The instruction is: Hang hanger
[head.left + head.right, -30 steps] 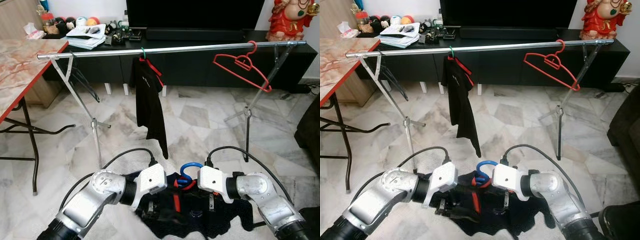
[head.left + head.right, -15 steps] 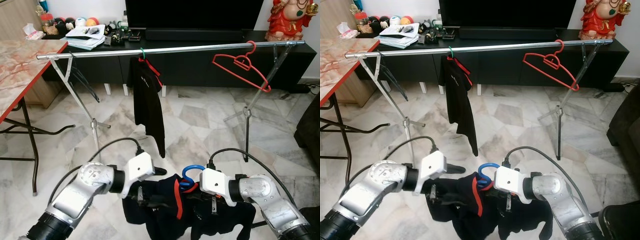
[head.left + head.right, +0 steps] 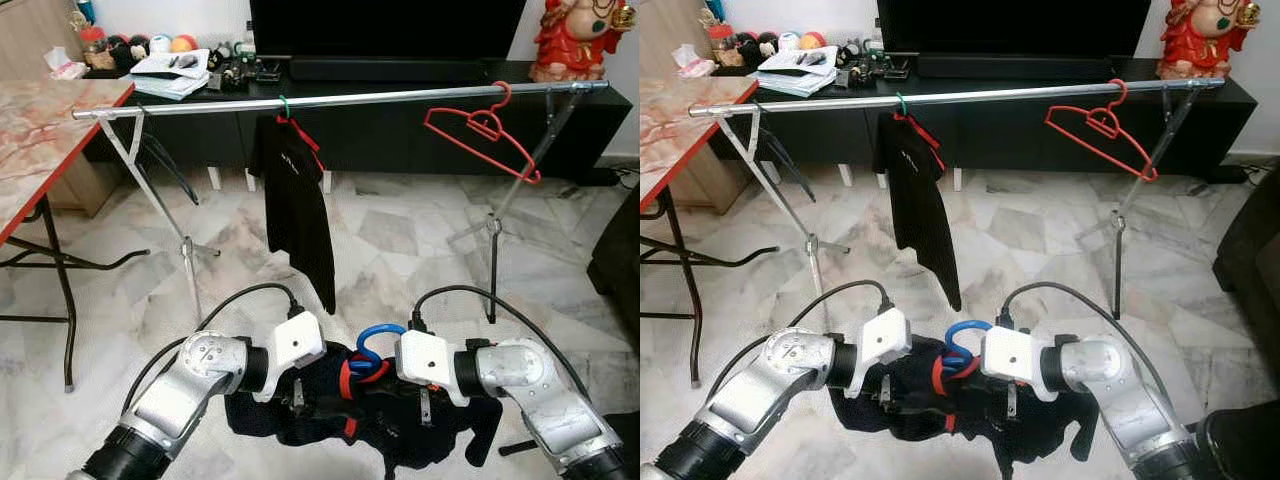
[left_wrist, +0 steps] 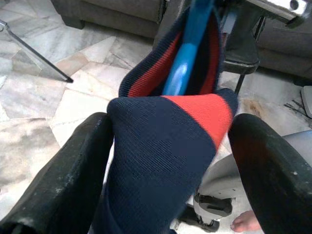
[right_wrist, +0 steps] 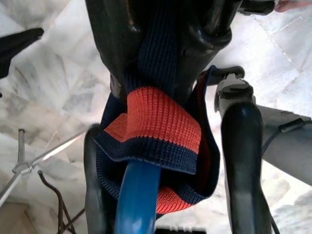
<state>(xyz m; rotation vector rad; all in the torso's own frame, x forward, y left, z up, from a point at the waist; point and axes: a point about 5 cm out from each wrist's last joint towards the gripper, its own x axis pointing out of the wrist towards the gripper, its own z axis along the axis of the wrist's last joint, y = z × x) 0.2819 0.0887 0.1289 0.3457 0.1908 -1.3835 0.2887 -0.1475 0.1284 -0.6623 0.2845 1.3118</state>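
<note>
A blue hanger (image 3: 375,345) carries a navy garment (image 3: 405,440) with red trim, low over the floor in front of me. My right gripper (image 3: 425,400) is shut on the hanger's neck through the collar (image 5: 161,122). My left gripper (image 3: 298,398) sits close on the hook's other side. Its fingers (image 4: 73,175) stand open with the collar's red and navy band (image 4: 165,146) between them. Beyond stands the silver rail (image 3: 400,97). A black garment (image 3: 298,210) hangs near the rail's middle and an empty red hanger (image 3: 485,135) near its right end.
The rack's crossed legs (image 3: 190,270) stand on the marble floor. A red-edged table (image 3: 40,140) is at the left and a black TV cabinet (image 3: 420,140) lies behind the rail. A dark sofa (image 3: 622,260) is at the right. A person's foot (image 4: 246,222) is nearby.
My left gripper has swung back right and closer to the blue hook. The navy garment now hangs slightly higher. The right gripper has risen slightly with the hanger.
</note>
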